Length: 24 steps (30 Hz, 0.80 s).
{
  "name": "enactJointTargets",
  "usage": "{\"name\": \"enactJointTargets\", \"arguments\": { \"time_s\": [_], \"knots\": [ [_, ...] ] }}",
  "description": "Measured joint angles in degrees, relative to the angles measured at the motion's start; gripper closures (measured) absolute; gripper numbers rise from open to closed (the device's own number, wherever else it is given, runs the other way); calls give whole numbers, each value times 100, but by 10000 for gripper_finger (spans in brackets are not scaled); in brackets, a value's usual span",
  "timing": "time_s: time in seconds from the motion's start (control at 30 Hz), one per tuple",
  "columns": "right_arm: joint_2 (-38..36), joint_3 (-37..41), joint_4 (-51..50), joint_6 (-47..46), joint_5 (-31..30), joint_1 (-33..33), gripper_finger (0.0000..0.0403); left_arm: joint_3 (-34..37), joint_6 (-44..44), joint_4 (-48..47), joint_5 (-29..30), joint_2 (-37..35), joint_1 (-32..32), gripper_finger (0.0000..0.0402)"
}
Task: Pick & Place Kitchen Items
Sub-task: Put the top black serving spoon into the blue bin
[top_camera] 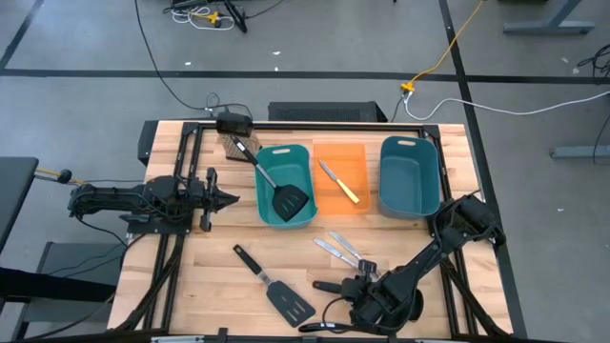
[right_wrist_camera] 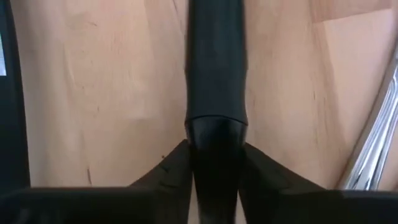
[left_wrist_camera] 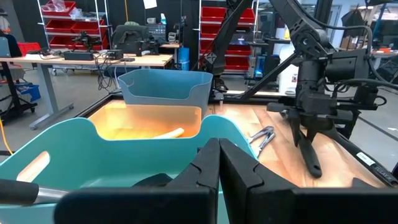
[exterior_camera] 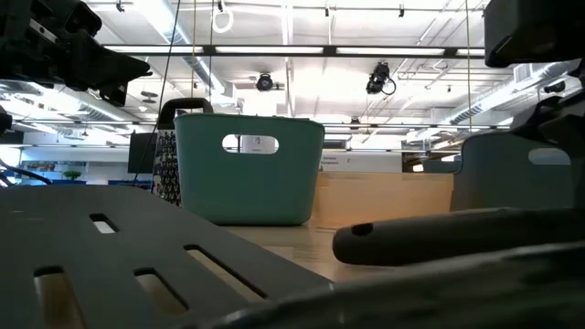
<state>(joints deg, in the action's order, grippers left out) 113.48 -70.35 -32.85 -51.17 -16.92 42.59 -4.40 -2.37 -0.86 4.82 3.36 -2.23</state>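
Note:
A black ladle lies near the table's front edge, its handle (top_camera: 327, 285) on the wood and its bowl hidden under my right arm. My right gripper (top_camera: 357, 286) is down over that handle and shut on it. Left of it lies a black slotted spatula (top_camera: 274, 286); two silver knives (top_camera: 339, 250) lie just beyond the gripper. A black-handled spatula (top_camera: 276, 186) leans in the teal bin (top_camera: 303, 157). A yellow-handled knife (top_camera: 339, 181) rests in the orange bin (top_camera: 357, 152). My left gripper (top_camera: 232, 200) waits shut at the left. My right gripper pinches the ladle's handle (right_wrist_camera: 214, 112) between its two fingers (right_wrist_camera: 171, 165), one on each long side. The fingers slant steeply down and lie across the handle. The handle lies flat on the table (left_wrist_camera: 313, 160), its free end pointing toward the left.
A blue-grey bin (top_camera: 410, 143) stands at the far right, beside the orange and teal ones. A small patterned holder (top_camera: 232, 145) sits at the far left behind the teal bin. Bare wood lies between the bins and the spatula.

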Motion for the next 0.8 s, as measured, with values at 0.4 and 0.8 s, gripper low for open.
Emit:
{"name": "enactJointTargets", "arguments": {
  "time_s": [0.4, 0.8],
  "knots": [
    [-355, 20, -128, 321, -302, -29, 344, 0, -4, 0, 0, 0, 1, 392],
    [-2444, 374, 217, 1704, -1779, -3, 344, 0, -33, 0, 0, -1, 0, 392]
  ]
}}
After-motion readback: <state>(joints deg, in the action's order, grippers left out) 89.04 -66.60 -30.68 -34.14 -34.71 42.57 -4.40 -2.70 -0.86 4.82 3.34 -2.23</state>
